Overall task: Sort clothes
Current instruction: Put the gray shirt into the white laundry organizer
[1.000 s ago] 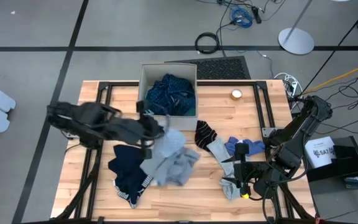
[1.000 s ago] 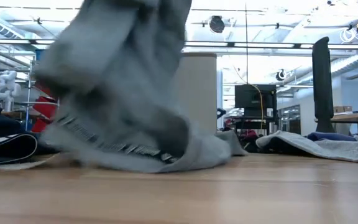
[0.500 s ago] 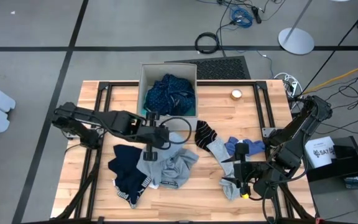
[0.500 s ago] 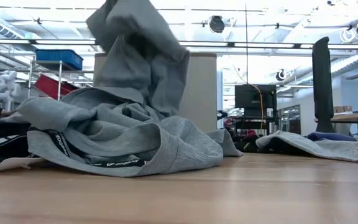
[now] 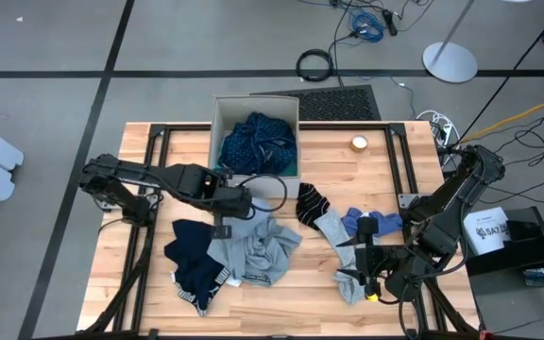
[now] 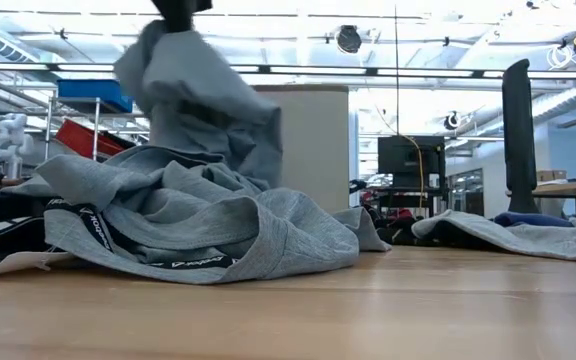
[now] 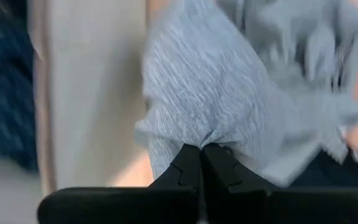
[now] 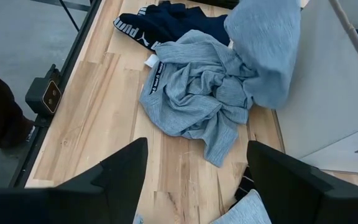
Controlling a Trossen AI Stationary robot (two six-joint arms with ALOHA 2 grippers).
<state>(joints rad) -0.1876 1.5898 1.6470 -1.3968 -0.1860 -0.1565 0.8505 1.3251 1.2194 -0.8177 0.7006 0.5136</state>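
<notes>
A grey garment [image 5: 256, 247] lies heaped on the table just in front of the beige box [image 5: 219, 118], beside a navy garment [image 5: 191, 257]. My left gripper [image 5: 238, 209] stands over the heap's far end, shut on a raised bunch of it. A navy dotted garment [image 5: 258, 142] lies in the box. A striped black sock [image 5: 309, 202], a grey sock [image 5: 332, 230] and small blue pieces [image 5: 371, 224] lie to the right. My right gripper [image 5: 366, 269] waits open near the front right, above a grey piece [image 5: 351, 286]. My left gripper pinches a gathered bunch of the grey garment [image 7: 213, 134] between its two fingertips; how many layers, I cannot tell. The fingers come from above, pointing steeply down. The held part [image 6: 193, 95] hangs below the gripper, and the rest [image 6: 188, 235] lies crumpled and slack on the table.
The box's near wall [image 8: 328, 87] stands close behind the held cloth. A small round object [image 5: 359, 143] sits at the far right of the table. Bare wood shows along the front edge [image 5: 281, 307] and at the far left [image 5: 182, 151].
My left gripper has come down over the table and tipped to point more steeply down, staying shut on the grey garment. The garment, which hung spread below it, has sunk into a heap on the table; only its held end stays raised.
</notes>
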